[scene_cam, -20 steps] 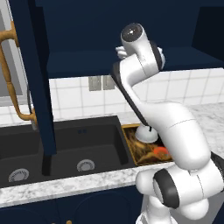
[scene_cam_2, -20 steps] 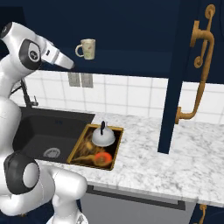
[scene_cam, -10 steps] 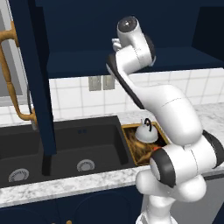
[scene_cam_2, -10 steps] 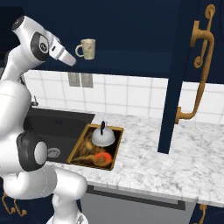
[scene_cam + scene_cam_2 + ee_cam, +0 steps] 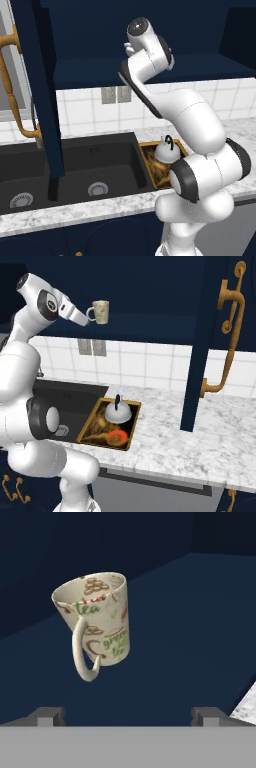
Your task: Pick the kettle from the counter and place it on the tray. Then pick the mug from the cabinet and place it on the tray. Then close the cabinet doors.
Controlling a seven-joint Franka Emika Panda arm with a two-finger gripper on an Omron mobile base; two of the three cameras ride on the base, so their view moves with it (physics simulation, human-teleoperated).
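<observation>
Mug (image 5: 95, 622) stands on the cabinet (image 5: 165, 296) shelf, handle facing the gripper (image 5: 127, 714), whose jaws are apart and empty. Risk: an off-centre approach strikes the handle, tipping or spinning the mug. Kettle (image 5: 118, 412) sits on the tray (image 5: 131, 430).

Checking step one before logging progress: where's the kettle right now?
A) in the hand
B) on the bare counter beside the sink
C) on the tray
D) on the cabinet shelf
C: the kettle sits inside the tray next to the sink, while the hand is open up at the cabinet shelf, facing the mug.
</observation>
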